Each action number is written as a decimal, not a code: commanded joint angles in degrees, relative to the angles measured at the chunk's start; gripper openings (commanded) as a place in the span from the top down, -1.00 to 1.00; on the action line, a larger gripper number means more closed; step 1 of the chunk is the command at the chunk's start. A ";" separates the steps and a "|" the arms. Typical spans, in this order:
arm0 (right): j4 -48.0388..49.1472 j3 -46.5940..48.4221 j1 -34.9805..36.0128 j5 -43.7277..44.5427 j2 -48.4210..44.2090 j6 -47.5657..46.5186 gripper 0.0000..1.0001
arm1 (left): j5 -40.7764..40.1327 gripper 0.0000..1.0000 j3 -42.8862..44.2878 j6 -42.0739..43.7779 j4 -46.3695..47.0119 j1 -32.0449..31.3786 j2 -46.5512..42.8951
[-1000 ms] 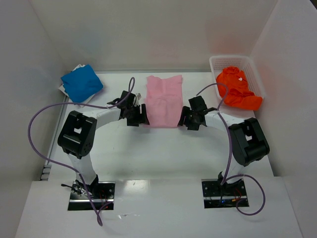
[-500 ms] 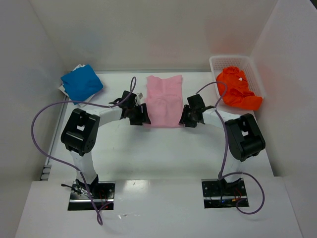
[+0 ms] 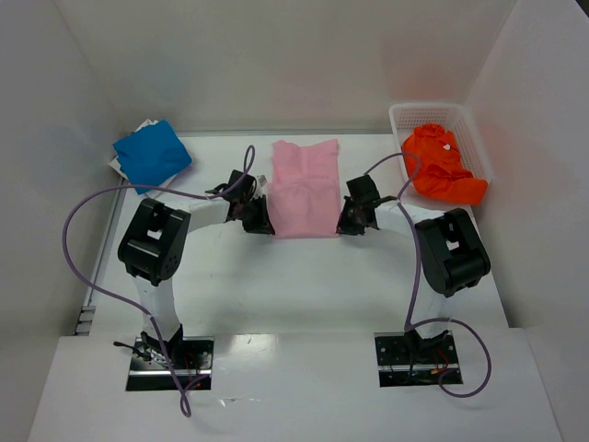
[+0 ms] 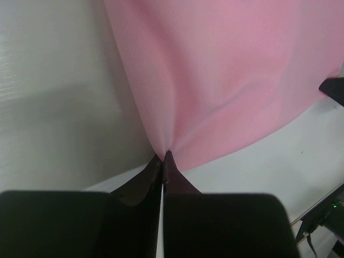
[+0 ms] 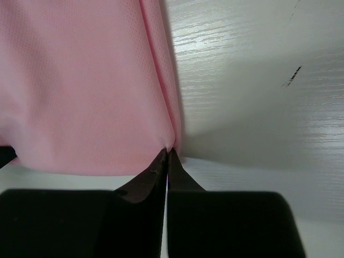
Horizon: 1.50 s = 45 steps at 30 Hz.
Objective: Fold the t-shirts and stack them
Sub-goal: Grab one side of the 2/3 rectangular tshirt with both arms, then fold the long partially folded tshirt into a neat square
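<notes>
The pink t-shirt (image 3: 304, 189), a fine-knit rectangle, is laid at centre, its near corners puckered and pinched: left by the left gripper (image 4: 163, 158), right by the right gripper (image 5: 167, 153), dark tapered jaws pressed onto cloth. A folded blue t-shirt (image 3: 152, 154) is seen far left, a crumpled orange t-shirt (image 3: 440, 166) in the white basket (image 3: 423, 108) far right.

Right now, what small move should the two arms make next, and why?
Probably lift both together and carry the near edge toward the far edge. The left gripper and right gripper are each shut on a near corner of the pink shirt, which lies flat.
</notes>
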 commanded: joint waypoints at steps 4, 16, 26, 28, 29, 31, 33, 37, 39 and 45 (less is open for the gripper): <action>2.21 -0.86 0.18 0.15 -3.19 1.32 1.00 | -0.08 1.00 -0.34 0.05 -1.05 -0.56 -2.19; -4.20 -4.99 1.85 0.15 -17.42 3.52 1.00 | -3.16 1.00 -3.24 0.05 -7.99 -4.43 -14.40; -9.57 7.73 1.85 4.72 -21.31 0.46 1.00 | -8.52 1.00 7.73 2.60 -15.55 -3.64 -20.39; -8.96 9.59 1.33 5.34 -18.85 -0.25 1.00 | -8.52 1.00 11.33 3.21 -15.55 -2.85 -18.11; -7.91 11.25 0.72 5.86 -18.06 -0.26 1.00 | -9.39 1.00 12.65 4.26 -16.07 -2.24 -17.23; -7.37 13.19 0.10 5.87 -15.08 -1.48 1.00 | -10.27 1.00 17.55 4.80 -16.86 -2.23 -14.07; -6.58 16.79 -1.21 5.87 -12.70 -2.36 1.00 | -10.90 1.00 20.56 6.20 -17.39 -1.18 -11.00; -5.36 23.30 -2.27 4.73 -6.02 -3.59 1.00 | -10.90 1.00 27.07 6.73 -17.39 1.19 -6.34; -4.74 27.16 -2.28 4.72 -1.80 -4.21 1.00 | -10.28 1.00 30.57 7.26 -17.92 2.77 -3.26; -4.74 36.57 -2.28 4.20 9.44 -4.74 1.00 | -4.93 1.00 38.58 8.32 -19.06 5.76 6.32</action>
